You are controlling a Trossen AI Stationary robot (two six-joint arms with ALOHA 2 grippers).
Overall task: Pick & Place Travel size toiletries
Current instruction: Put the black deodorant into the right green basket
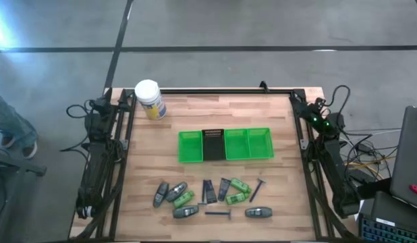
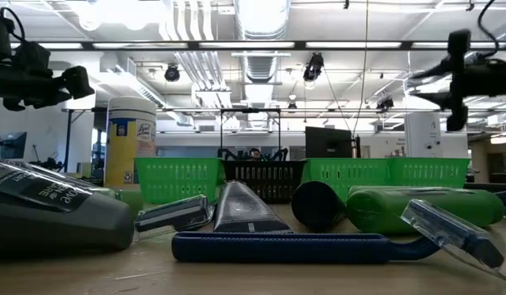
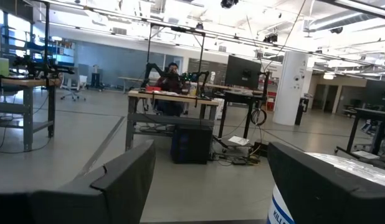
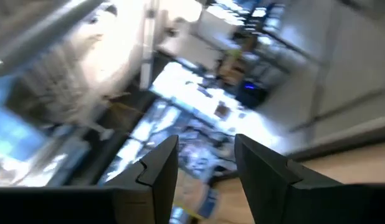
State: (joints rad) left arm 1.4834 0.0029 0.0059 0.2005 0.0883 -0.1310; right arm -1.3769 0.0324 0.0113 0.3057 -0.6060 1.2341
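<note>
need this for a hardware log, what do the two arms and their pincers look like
Both arms are dark, near-black jointed links along the table's side edges, with black cables looping beside them. The right arm shows a small green light near its base; the left arm shows none. The left pincer and right pincer each have two flat, matte dark fingers with notched inner edges.

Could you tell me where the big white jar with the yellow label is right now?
In the high view, the white jar stands at the table's far left corner, beside the left arm, apart from the green tray.
</note>
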